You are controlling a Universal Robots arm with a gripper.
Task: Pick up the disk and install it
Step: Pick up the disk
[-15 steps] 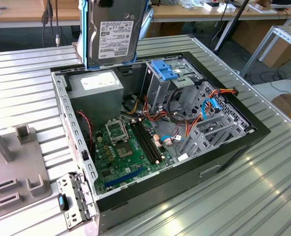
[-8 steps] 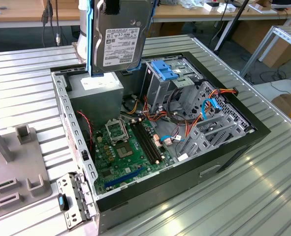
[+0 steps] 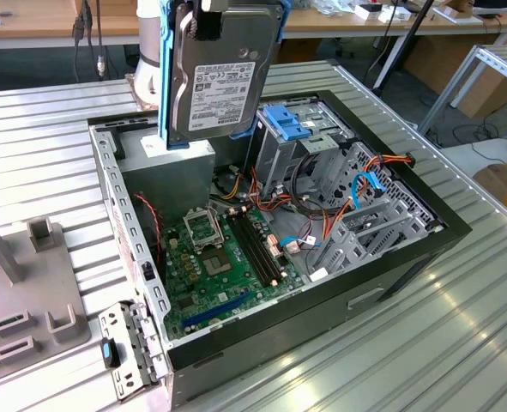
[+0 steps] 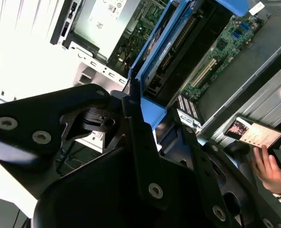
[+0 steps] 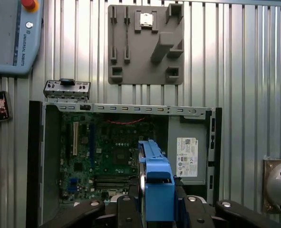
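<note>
Disk [image 3: 223, 73] hangs upright, label outward, above the open case [image 3: 407, 266], pinched edgewise in my pincer [image 5: 157, 211]. Risk, as I judge it: a blue rail catching the cage [image 3: 313, 154] lip or the cables [image 3: 322, 215] could twist it in the grip. Open room lies over the motherboard [image 3: 227, 266]; the cage side is crowded.

We see a large white label [image 3: 223, 99] on the disk [image 3: 236, 43], which hangs at about eleven o'clock over the open computer case [image 3: 365, 300] in the exterior view. The label carries barcodes and rows of small black print too fine for us to make out. In the first wrist view, a white sticker [image 5: 187, 156] with barcodes sits on the power-supply box [image 5: 188, 128]. A line of grey lettering [image 5: 26, 33] runs along the teach pendant [image 5: 7, 33].
</note>
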